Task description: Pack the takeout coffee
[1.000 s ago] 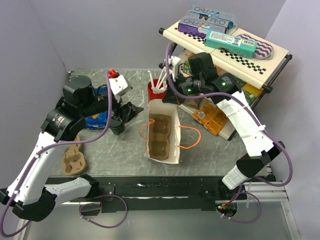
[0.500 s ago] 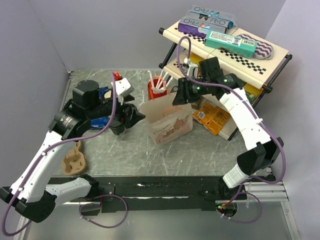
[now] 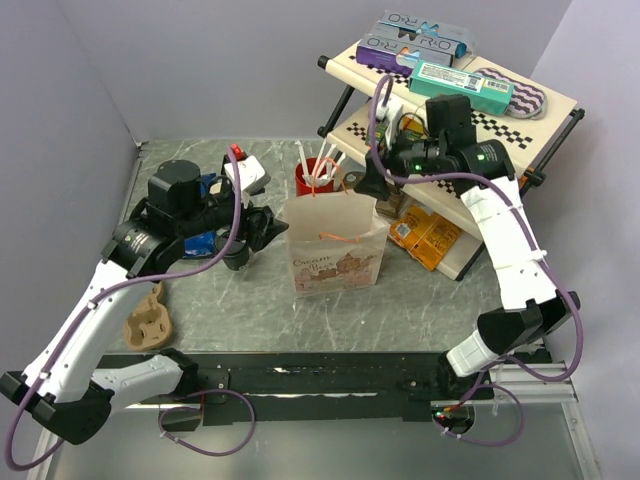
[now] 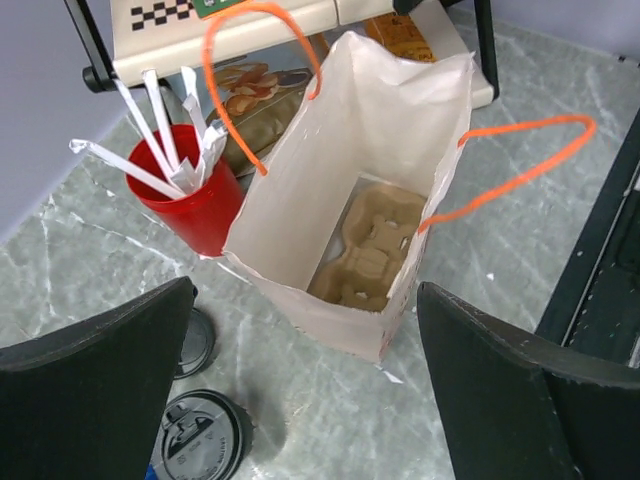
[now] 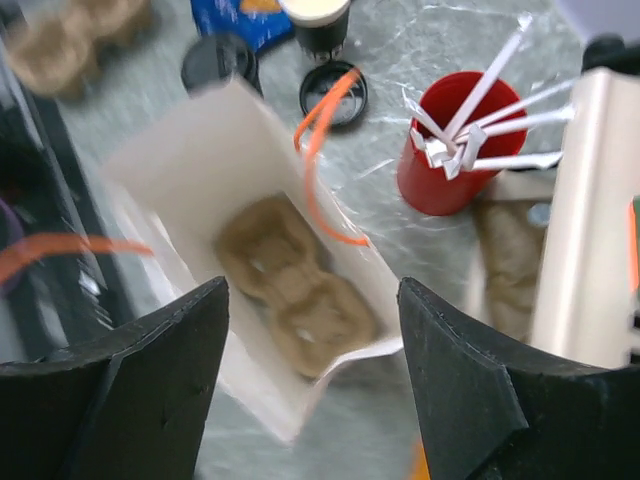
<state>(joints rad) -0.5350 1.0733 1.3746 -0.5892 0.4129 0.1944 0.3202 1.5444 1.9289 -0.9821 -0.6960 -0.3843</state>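
Right wrist view: the small paper coffee cup with cream-white inside and dark outer sleeve (image 5: 318, 28) stands uncovered on the grey marbled bench (image 5: 390, 45), at the frame's top edge and outside the bag.
Lids: a round black plastic lid (image 5: 345, 105) lies flat just beside the cup; a dark cup with a black lid (image 5: 218, 65) on stands near it, blurred.
Bag: the white paper bag with orange cord handles (image 3: 335, 250) stands upright, mouth open, between the two arms and to the right of the cup.
Bag contents: a brown moulded-pulp cup tray (image 4: 370, 255) lies on its floor.
Behind the bag: a red plastic cup of white wrapped straws (image 3: 316, 178), just beside it.
Left pincer (image 4: 305, 300): fingers spread wide with nothing held, on the cup's side of the bag.
Right pincer (image 5: 312, 290): fingers apart with nothing between them, above the bag's mouth.
Far left: a spare brown pulp tray (image 3: 147, 320) lies on the bench, well apart from the bag.
Right: a two-tier checker-edged shelf cart (image 3: 520, 100) carries boxes.
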